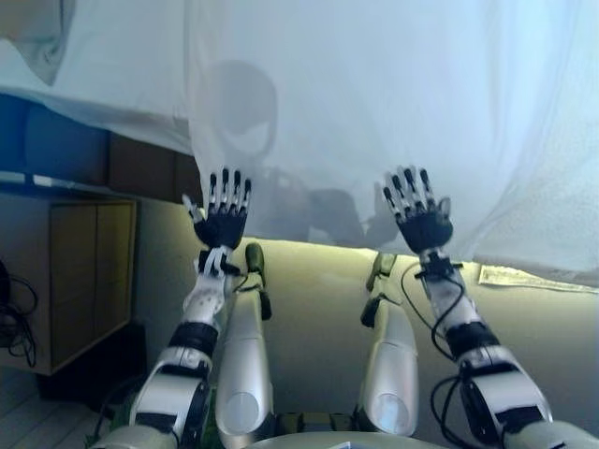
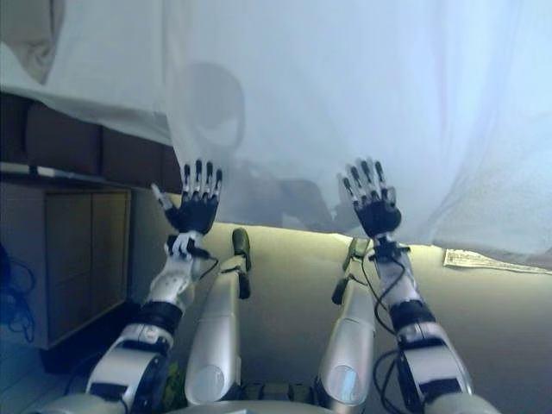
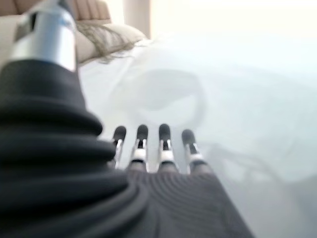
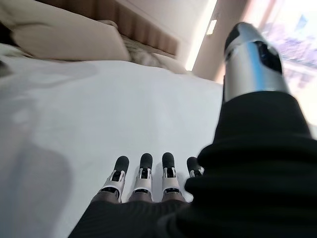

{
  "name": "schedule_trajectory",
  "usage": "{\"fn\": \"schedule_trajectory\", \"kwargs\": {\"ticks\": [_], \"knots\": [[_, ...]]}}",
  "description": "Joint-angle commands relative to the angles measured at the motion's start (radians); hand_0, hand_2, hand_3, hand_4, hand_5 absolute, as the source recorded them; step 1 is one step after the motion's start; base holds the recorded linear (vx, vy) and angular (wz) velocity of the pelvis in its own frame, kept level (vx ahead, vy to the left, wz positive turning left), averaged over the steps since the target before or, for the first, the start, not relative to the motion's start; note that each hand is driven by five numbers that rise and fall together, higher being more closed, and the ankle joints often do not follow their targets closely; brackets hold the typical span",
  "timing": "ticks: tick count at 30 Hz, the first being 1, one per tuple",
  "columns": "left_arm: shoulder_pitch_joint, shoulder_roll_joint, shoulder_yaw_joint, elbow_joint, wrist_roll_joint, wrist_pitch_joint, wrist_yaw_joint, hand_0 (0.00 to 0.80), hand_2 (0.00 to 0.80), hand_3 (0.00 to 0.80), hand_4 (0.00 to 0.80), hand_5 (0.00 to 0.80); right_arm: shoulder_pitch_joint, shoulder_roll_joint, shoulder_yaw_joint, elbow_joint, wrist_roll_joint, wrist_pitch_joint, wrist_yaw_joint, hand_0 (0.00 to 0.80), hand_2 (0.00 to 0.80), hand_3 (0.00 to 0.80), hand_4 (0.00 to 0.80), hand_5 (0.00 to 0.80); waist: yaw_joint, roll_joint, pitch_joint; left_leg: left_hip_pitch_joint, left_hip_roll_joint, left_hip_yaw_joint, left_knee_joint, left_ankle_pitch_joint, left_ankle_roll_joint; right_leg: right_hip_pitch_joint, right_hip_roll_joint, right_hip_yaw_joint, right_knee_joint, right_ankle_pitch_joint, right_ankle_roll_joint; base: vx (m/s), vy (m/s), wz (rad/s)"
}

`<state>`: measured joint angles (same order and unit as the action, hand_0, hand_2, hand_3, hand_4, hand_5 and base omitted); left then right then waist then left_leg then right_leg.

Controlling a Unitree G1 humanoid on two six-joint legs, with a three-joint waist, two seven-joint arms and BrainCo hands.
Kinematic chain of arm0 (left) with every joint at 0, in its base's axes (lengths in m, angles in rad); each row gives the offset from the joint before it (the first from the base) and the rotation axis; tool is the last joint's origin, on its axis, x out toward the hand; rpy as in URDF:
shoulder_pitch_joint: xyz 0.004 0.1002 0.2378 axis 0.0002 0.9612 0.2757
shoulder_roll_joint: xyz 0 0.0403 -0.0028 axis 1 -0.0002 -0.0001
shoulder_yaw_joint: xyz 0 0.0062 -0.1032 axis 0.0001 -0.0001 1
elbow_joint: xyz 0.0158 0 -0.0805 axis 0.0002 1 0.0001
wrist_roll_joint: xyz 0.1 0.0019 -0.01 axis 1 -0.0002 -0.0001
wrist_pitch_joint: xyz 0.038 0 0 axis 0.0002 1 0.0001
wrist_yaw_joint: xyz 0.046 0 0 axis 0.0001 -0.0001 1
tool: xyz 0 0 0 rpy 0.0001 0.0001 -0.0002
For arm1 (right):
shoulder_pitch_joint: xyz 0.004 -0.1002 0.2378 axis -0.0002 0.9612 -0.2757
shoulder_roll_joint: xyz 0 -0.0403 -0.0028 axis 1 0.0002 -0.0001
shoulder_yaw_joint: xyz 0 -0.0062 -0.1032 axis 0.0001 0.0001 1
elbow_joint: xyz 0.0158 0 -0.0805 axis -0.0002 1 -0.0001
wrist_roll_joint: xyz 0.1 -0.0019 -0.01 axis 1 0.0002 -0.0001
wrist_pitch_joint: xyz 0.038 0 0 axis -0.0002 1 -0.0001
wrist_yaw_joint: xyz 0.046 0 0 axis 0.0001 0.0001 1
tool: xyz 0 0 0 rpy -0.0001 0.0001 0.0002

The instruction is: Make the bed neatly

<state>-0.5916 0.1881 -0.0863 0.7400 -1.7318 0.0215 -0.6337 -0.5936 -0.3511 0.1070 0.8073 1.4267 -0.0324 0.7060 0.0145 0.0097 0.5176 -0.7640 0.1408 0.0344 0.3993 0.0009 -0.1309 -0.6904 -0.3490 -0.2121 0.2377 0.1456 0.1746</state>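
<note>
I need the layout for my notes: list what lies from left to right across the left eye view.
Wooden cabinet → left hand, open over the white sheet → right hand, also open → paper slip on the floor at far right.

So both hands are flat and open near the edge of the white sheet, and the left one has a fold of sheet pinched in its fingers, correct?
Not quite. The left hand pinches nothing: the left wrist view shows its fingers straight over the white sheet, with no fold between them. The rest stands: the right hand is open too, both near the sheet's edge.
</note>
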Motion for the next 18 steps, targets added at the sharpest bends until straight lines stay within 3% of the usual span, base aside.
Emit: {"fn": "schedule_trajectory", "kwargs": {"ticks": [1, 5, 11, 18], "knots": [[-0.088, 0.028, -0.031, 0.001, -0.024, 0.054, -0.148, 0.000, 0.000, 0.000, 0.000, 0.000, -0.102, -0.090, 0.020, 0.011, -0.001, 0.062, 0.061, 0.000, 0.000, 0.000, 0.000, 0.000, 0.030, 0.001, 0.002, -0.069, -0.011, 0.002, -0.082, 0.132, -0.004, -0.052, -0.047, 0.017, -0.003, 0.077, 0.074, -0.041, 0.029, 0.05], [-0.149, 0.024, -0.097, 0.014, 0.094, 0.038, -0.133, 0.000, 0.000, 0.000, 0.000, 0.000, -0.207, -0.138, 0.054, 0.044, -0.013, 0.080, 0.011, 0.000, 0.000, 0.000, 0.000, 0.000, 0.035, 0.010, 0.002, -0.142, -0.011, -0.001, -0.113, 0.165, -0.015, -0.119, -0.044, 0.017, -0.032, 0.093, 0.083, -0.039, 0.053, 0.00], [-0.233, 0.079, -0.162, 0.105, 0.186, -0.014, 0.073, 0.000, 0.000, 0.000, 0.000, 0.000, -0.279, -0.199, 0.045, 0.146, 0.055, 0.157, -0.037, 0.000, 0.000, 0.000, 0.000, 0.000, 0.018, 0.022, 0.002, -0.245, -0.015, -0.007, -0.080, 0.165, -0.012, -0.224, -0.039, 0.039, -0.021, 0.100, 0.081, -0.024, 0.089, -0.04], [-0.229, 0.136, -0.157, 0.230, 0.271, -0.029, 0.322, 0.000, 0.000, 0.000, 0.000, 0.000, -0.243, -0.233, -0.021, 0.298, 0.037, 0.204, -0.144, 0.000, 0.000, 0.000, 0.000, 0.000, -0.004, 0.061, 0.002, -0.288, -0.006, 0.012, -0.048, 0.156, -0.016, -0.297, -0.049, 0.070, 0.009, 0.096, 0.076, -0.003, 0.132, -0.08]]}}
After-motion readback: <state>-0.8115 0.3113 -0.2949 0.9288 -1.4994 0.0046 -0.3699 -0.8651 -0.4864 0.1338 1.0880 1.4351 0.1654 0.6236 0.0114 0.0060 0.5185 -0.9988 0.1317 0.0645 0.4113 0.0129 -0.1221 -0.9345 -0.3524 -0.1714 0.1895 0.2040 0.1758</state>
